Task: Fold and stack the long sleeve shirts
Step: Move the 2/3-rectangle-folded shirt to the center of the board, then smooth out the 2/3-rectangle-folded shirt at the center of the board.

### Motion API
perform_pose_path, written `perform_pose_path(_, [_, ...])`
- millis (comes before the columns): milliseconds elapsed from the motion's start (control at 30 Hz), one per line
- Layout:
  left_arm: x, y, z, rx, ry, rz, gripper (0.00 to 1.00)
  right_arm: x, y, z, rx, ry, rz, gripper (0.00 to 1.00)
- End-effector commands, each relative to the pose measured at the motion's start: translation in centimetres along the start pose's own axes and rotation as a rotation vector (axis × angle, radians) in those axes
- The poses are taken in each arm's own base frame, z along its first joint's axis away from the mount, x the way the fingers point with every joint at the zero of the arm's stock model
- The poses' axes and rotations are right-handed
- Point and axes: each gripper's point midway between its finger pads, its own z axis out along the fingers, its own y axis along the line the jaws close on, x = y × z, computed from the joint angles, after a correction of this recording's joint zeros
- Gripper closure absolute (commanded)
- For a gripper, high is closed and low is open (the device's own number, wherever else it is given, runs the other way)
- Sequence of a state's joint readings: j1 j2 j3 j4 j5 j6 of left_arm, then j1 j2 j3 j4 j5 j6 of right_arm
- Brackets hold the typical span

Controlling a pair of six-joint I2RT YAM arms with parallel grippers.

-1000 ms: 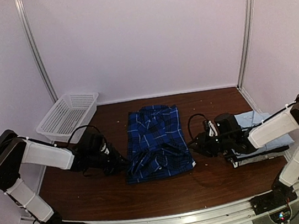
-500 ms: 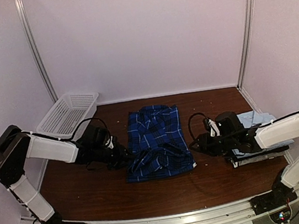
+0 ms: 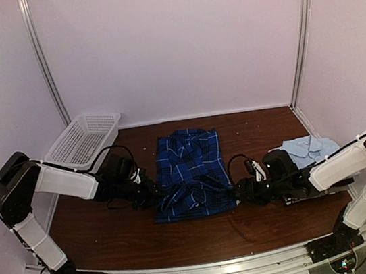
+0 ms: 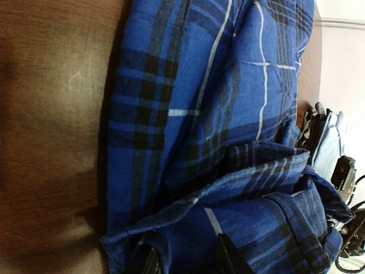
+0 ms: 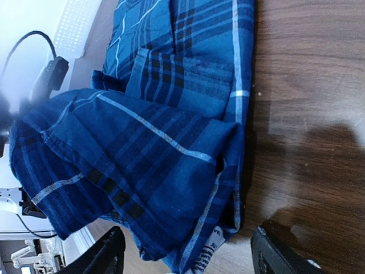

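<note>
Plaid shirt (image 3: 188, 160) flat mid table (image 3: 115, 238), its near half bunched up. Left gripper (image 3: 154, 191) at its near-left corner, fingers a little apart, hem between them. Right gripper (image 3: 237, 191) at its near-right corner, jaws wide apart, nothing clamped. Light blue shirt (image 3: 305, 148) to its right, basket (image 3: 81, 141) off its far-left
</note>
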State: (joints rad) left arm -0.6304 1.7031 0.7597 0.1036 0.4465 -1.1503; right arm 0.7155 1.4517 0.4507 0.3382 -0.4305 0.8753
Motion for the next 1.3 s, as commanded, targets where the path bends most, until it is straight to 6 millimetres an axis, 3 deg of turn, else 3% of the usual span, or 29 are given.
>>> perform_pose_path(0, [0.2,-0.6,0.5,0.02,0.008,0.019,0.66,0.2,2.1,0.6,-0.14,0.008,-0.007,0.22])
perform_pose_path(900, [0.6,-0.1,1.2,0.01,0.022,0.014,0.68,-0.8,4.2,1.3,-0.237,-0.01,-0.114,0.19])
perform_pose_path(1267, [0.7,0.3,1.4,0.001,0.025,0.012,0.68,3.0,4.7,0.3,-0.327,0.161,-0.136,0.19])
